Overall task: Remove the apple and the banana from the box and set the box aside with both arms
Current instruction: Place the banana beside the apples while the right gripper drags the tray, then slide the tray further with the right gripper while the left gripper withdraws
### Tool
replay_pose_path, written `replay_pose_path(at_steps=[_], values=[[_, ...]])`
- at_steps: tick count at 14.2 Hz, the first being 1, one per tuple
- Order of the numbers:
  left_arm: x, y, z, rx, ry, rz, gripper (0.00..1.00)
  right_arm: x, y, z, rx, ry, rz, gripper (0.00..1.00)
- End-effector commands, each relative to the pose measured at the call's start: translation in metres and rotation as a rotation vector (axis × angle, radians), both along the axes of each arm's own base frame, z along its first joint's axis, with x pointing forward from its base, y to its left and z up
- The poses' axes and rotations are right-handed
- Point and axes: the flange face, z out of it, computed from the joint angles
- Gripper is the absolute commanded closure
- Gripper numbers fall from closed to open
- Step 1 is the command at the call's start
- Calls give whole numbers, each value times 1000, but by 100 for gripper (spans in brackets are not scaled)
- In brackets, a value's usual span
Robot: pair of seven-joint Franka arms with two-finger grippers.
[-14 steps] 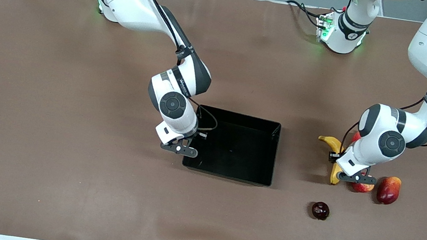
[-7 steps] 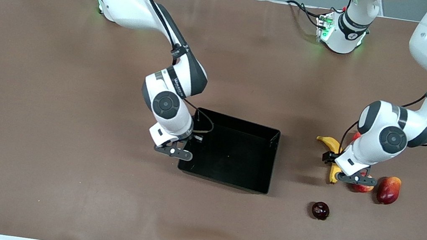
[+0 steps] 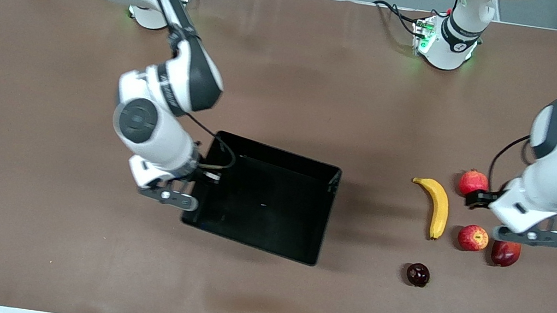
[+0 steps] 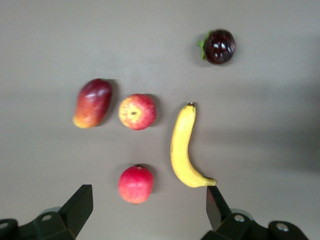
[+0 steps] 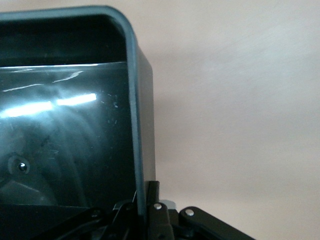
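**Front view: right gripper clamps the box wall, left gripper spread above the fruit**

Front view, starting at the right arm's end: the right gripper (image 3: 178, 199) is clenched on the wall of the black box (image 3: 322, 215), which is held in the air over mid-table. Next come the banana (image 3: 438, 208), the dark round fruit (image 3: 417, 274), the apple (image 3: 473, 237), the pomegranate (image 3: 473, 182) and the mango (image 3: 505, 253). The left gripper (image 3: 531, 236) hangs over the pomegranate, fingers (image 4: 80, 207) wide apart and empty.
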Motion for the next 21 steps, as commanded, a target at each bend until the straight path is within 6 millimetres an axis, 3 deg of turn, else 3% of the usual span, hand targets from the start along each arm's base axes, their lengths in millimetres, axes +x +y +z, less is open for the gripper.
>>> replay_pose_path(at_steps=[1,3,5,8,10,16,18,21], values=[[-3,6,63,-2,-21,24,0,-3,-76,20,21,6,59,100],[-23,10,105,-9,-54,45,0,-4,-148,25,22,13,77,100],[-44,21,128,6,-26,72,0,-6,-223,18,25,31,73,100],[-66,23,158,-40,-34,90,0,-12,-314,-5,33,49,99,100],[-74,31,169,-80,-26,58,0,-12,-358,-13,30,30,129,100],[-97,32,174,-95,-19,29,0,-7,-444,-81,10,-2,142,100],[-106,42,172,-145,-8,56,0,-6,-457,-96,1,-12,119,100],[-113,41,176,-148,-12,61,0,-7,-484,-132,1,7,85,100]])
